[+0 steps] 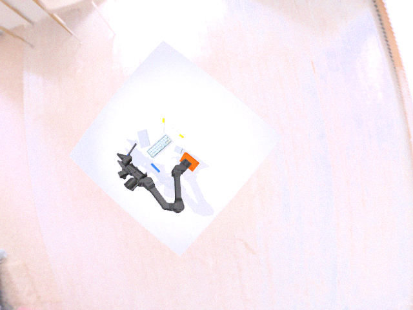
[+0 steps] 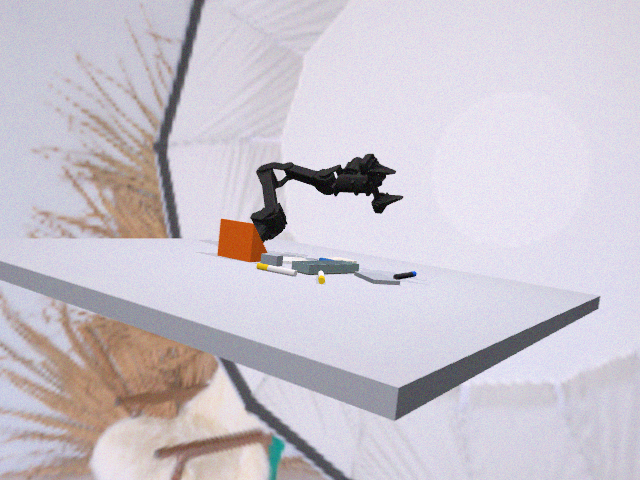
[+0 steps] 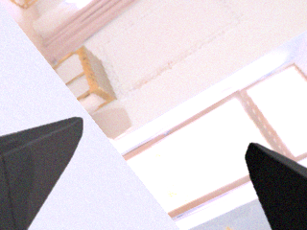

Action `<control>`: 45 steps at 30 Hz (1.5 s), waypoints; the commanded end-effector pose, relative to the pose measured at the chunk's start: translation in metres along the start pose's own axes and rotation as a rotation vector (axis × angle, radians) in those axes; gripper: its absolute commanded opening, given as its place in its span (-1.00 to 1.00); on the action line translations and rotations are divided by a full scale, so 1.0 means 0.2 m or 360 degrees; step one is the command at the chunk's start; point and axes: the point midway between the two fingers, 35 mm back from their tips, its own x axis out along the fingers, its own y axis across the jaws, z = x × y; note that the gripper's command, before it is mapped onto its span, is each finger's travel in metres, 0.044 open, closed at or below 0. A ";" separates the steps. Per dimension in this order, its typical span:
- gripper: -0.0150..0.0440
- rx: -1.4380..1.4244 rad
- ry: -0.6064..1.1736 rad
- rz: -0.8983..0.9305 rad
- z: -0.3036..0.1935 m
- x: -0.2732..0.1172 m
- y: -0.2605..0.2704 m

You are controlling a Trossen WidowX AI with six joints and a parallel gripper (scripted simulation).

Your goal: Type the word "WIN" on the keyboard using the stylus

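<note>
The keyboard (image 1: 159,145) (image 2: 325,267) lies on the white desk (image 1: 217,116) (image 2: 310,320) (image 3: 96,192), with pale keys. A thin dark stick (image 1: 133,147) (image 2: 403,275) with a blue end, seemingly the stylus, lies on the desk beyond the grey slab from the keyboard. My gripper (image 1: 118,157) (image 2: 398,184) (image 3: 165,137) is wide open and empty. It is high above the desk, pointing roughly level toward the desk's edge. In the top view its one finger partly overlaps the view near the stick's blue end. The wrist view shows neither keyboard nor stick.
A flat grey slab (image 1: 143,138) (image 2: 377,278) lies between keyboard and stick. Two white sticks with yellow ends (image 1: 163,120) (image 1: 181,135) (image 2: 262,267) (image 2: 321,277) lie beside the keyboard. A blue bar (image 1: 155,167), a small grey block (image 1: 179,149) (image 2: 271,259) and an orange box (image 1: 189,157) (image 2: 237,240) stand nearer the arm's base.
</note>
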 end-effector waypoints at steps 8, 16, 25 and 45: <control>0.29 0.0031 0.0778 0.0293 -0.50 0.10 0.08; -0.42 0.0463 0.1778 0.0673 -0.99 -0.09 0.20; -0.49 0.1257 0.2519 0.0893 -1.08 -0.32 0.30; -0.49 0.1257 0.2519 0.0893 -1.08 -0.32 0.30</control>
